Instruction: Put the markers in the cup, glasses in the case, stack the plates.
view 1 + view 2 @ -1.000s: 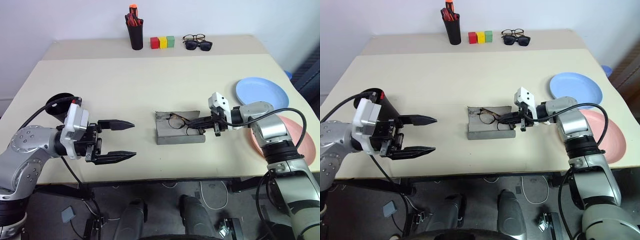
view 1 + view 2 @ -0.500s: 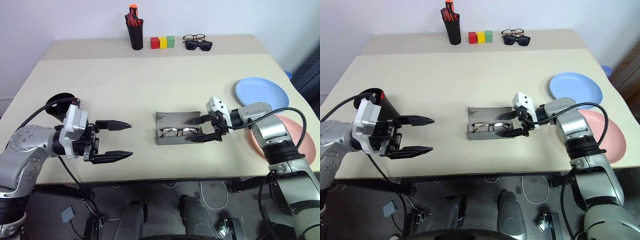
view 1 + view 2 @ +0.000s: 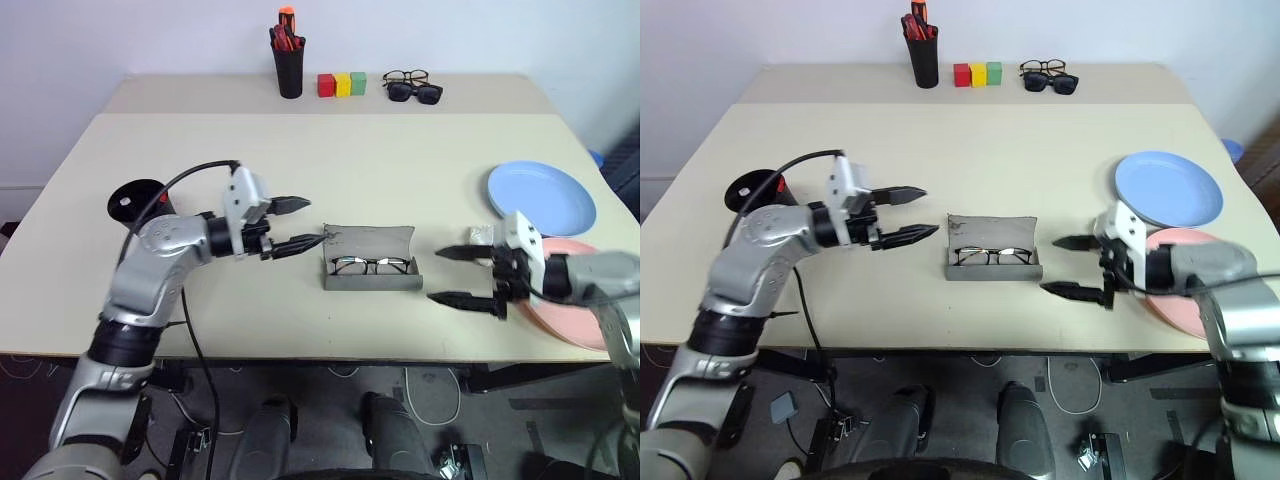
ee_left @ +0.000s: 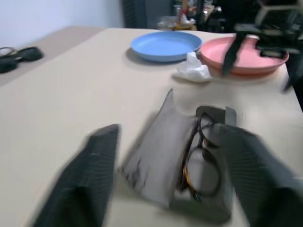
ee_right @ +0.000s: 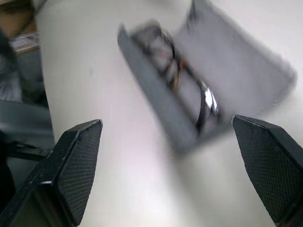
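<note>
The long grey felt-covered rectangular spectacle case [image 3: 371, 259] lies open at the middle of the beige tabletop [image 3: 330, 160], its hinged lid standing up along the far side. Inside the case lie the thin dark wire-framed glasses [image 3: 371, 265] with clear roundish lenses, folded flat in the tray. The long axis of the case runs left to right across the tabletop, and the glasses lie along that same axis, lenses side by side. To the left of the case, the left hand [image 3: 299, 224] points at the left end of the case with its two black fingers parted and nothing between them; the lower fingertip is just beside the corner of the case, and contact cannot be confirmed. To the right of the case, the right hand [image 3: 455, 277] points toward the case with its fingers spread wide and empty, apart from the case. Further right of the case, the round shallow light blue plate [image 3: 541, 197] and the round shallow pink plate [image 3: 571, 310] lie side by side, not stacked, with a small crumpled white object [image 3: 481, 235] between the case and the plates. Far left of the case stands the wide tapered black cup [image 3: 138, 199]; its contents cannot be made out.
</note>
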